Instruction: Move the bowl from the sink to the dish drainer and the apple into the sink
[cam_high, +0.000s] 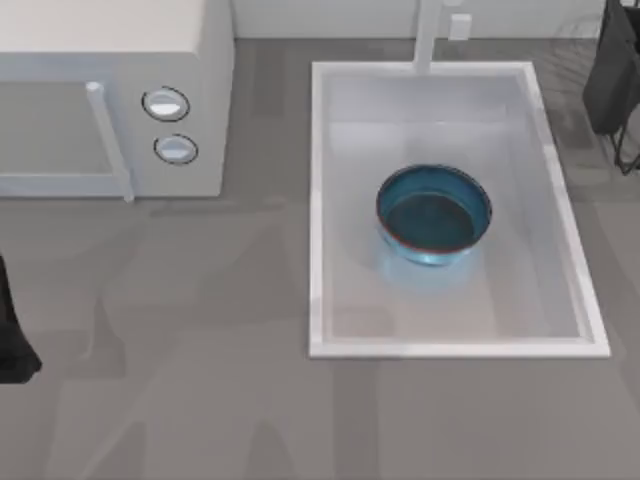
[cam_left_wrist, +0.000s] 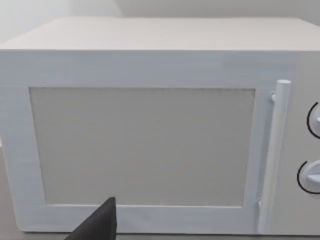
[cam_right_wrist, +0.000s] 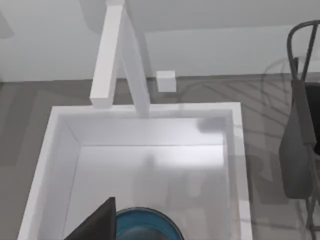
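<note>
Blue and glossy, the bowl (cam_high: 434, 216) sits inside the sink (cam_high: 325, 210) in the top view, a round dish with a thin red-orange rim and a dark inside, resting on the basin floor a little toward the faucet post (cam_high: 428, 36). The sink is a large white rectangular basin, smooth-walled, with a raised rim, set into the grey desk (cam_high: 200, 400). To the sink's left stands a white boxy microwave (cam_high: 110, 100) with two round knobs and a bar handle. At the frame edge beyond the sink's far right corner, thin dark wires of the dish drainer (cam_high: 628, 150) show beside its bulky dark grey body. A black part of the left arm lies at the frame edge well left of the sink, near the microwave's front.

From the left wrist, the microwave (cam_left_wrist: 145, 135) faces the camera squarely: flat matte door panel, pale frame, upright cylindrical handle, and two knobs cut by the edge. One dark fingertip of the left pincer (cam_left_wrist: 97, 225) shows in front of the door; whether that pincer is spread or pressed together cannot be told.

From the right wrist, the sink (cam_right_wrist: 235, 150) lies below, its faucet post (cam_right_wrist: 107, 55) a square-sectioned white bar. The bowl (cam_right_wrist: 145, 225) peeks in just beside a dark fingertip of the right pincer (cam_right_wrist: 100, 222), whose spread cannot be told. Curved grey wire of the dish drainer (cam_right_wrist: 300, 90) stands beyond the sink's rim.
</note>
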